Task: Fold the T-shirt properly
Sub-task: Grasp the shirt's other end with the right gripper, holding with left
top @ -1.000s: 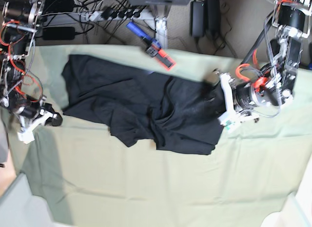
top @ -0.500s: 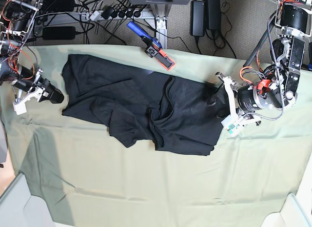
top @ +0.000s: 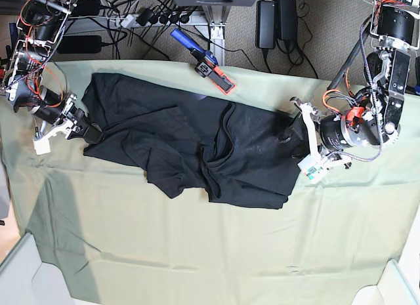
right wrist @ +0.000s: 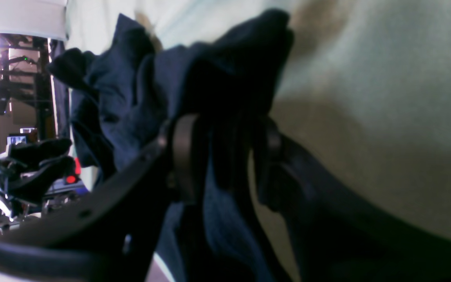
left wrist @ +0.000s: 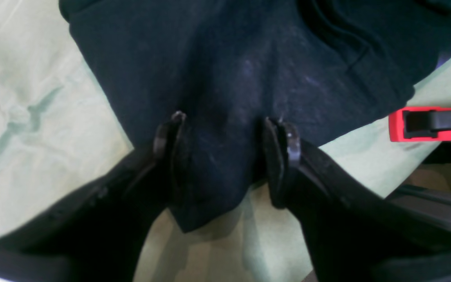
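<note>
Two arms are working at opposite ends of a pale green cloth (top: 197, 252) that is covering the table, wrinkled into soft creases; behind its far edge, grey carpet is carrying a tangle of black cables, a power strip (top: 134, 20) and two black adapters (top: 275, 20). A blue-handled clamp (top: 203, 61) with a red jaw is lying across that far edge.

The T-shirt (top: 190, 144) — black, matte cotton, plain side up, rumpled into overlapping folds — is lying across the cloth's middle. The left gripper (left wrist: 225, 129) is standing with its jaws apart, a pointed corner of fabric lying between the black fingers (left wrist: 284, 156) without being pinched. The right gripper (right wrist: 225, 156) is meeting the shirt's opposite edge, a bunched fold rising between its fingers — it is not clamping that fold.
</note>
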`<state>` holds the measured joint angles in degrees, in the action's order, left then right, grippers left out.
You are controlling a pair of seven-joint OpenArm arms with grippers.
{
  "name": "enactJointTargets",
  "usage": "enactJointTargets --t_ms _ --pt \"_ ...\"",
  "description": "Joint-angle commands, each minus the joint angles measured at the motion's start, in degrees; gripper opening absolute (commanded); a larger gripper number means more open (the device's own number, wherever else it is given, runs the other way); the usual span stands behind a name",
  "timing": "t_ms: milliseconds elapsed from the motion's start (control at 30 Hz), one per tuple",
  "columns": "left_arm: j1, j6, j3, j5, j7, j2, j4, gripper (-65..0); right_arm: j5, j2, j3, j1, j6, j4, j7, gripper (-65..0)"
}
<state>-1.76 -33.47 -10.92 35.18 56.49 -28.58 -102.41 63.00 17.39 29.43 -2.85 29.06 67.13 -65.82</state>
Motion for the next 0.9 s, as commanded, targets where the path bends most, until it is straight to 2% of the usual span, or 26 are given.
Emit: enactJointTargets --t_ms 0,200,500,833,867 --pt "0.81 -0.61 0.5 0.59 -1.2 -0.66 -0.94 -31.9 0.46 -0.46 -1.05 -0.31 5.25 0.28 -1.66 -42.3" --pt "0.83 -0.61 0.5 0.59 -1.22 -0.66 -0.94 -31.9 0.37 -1.9 -4.98 -0.31 5.22 0.59 -2.16 -42.3" --pt "0.83 -0.61 0.5 0.61 -1.22 -0.63 -0.94 -31.9 -3.08 -3.26 -5.22 -0.28 5.2 7.13 -2.14 -42.3" --pt "0.83 -0.61 0.5 0.63 -1.25 -0.66 -0.94 -31.9 -4.76 -3.26 -7.54 -0.31 5.03 9.94 -1.46 -42.4" --pt "0.83 -0.61 0.5 0.63 -1.25 -0.63 -0.94 -31.9 -4.76 -3.23 -7.54 -0.31 5.03 9.94 -1.25 -44.3"
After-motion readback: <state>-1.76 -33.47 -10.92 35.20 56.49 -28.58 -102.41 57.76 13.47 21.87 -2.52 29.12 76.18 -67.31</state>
